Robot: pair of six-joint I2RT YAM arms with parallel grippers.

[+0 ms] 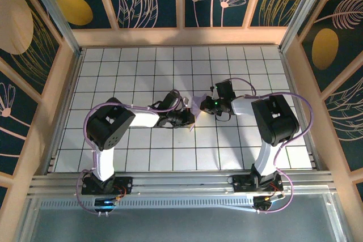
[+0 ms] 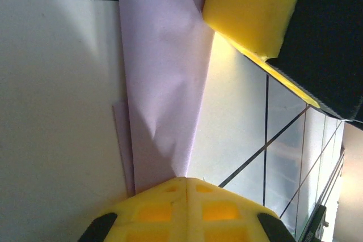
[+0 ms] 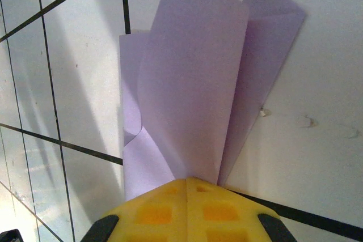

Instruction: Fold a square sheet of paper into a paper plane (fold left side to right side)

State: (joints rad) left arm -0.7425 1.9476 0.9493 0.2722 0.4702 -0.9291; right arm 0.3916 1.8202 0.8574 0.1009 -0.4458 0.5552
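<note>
Paper plane (image 3: 193, 83) is partly made: the lavender sheet is folded into a narrow layered wedge with its flaps fanned loose, so I'd say the final creases are left. It sits mid-surface (image 1: 142, 151) between the arms. Left end effector (image 2: 184, 181) is closed, pinching one end; right end effector (image 3: 187, 181) is closed on the other.

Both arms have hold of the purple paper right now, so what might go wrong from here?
1. The left tool and right tool are both shut on the same thin paper, close together. If they pull in different directions, it could tear or slip free.
2. In the right wrist view the folded layers fan apart unevenly, so pressing them flat now may set a crooked crease.
</note>
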